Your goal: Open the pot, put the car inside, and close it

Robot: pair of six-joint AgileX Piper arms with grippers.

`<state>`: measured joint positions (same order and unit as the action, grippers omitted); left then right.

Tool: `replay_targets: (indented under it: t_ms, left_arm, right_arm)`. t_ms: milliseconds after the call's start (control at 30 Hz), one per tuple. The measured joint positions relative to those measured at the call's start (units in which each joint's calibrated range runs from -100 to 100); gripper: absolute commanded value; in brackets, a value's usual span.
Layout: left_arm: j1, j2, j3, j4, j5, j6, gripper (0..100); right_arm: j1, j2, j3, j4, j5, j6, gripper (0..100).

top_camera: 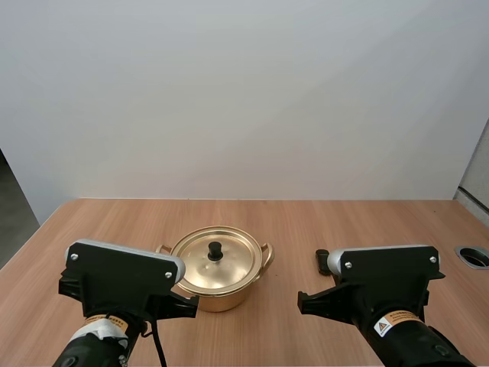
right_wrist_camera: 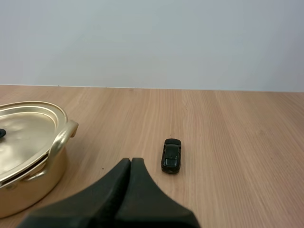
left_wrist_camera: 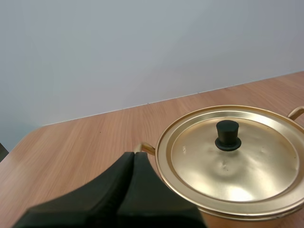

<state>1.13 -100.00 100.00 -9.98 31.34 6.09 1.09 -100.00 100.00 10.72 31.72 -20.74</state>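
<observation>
A gold pot stands on the wooden table with its lid on; the lid has a black knob. A small black toy car lies on the table to the right of the pot, partly behind my right arm. My left gripper is shut on nothing, its fingers lying together just short of the pot's near handle. My right gripper is shut too, empty, a little short of the car and to its left.
The wooden table runs wide around the pot. A round metal grommet is set in the table at the far right edge. A plain white wall stands behind.
</observation>
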Motion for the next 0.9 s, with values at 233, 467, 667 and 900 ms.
replay_targets:
  t_ms: [233,467,667,900]
  left_arm:
    - [0.00,0.00,0.00,1.18,-0.28,0.00,0]
    - [0.00,0.00,-0.95,7.62,-7.20,0.31,0]
    - [0.00,4.49,-7.66,13.83,1.34,-0.59,0]
    - [-0.07,17.66,-19.79,12.44,9.81,-4.86,0]
  right_arm:
    - [0.00,0.00,0.00,-0.23,0.00,-0.10,0]
    - [0.00,0.00,0.00,-3.65,-13.13,-1.57,0]
    - [0.00,4.49,-5.35,-13.98,-23.22,-1.33,0]
    - [-0.68,17.89,-19.35,-21.45,-14.10,3.77,0]
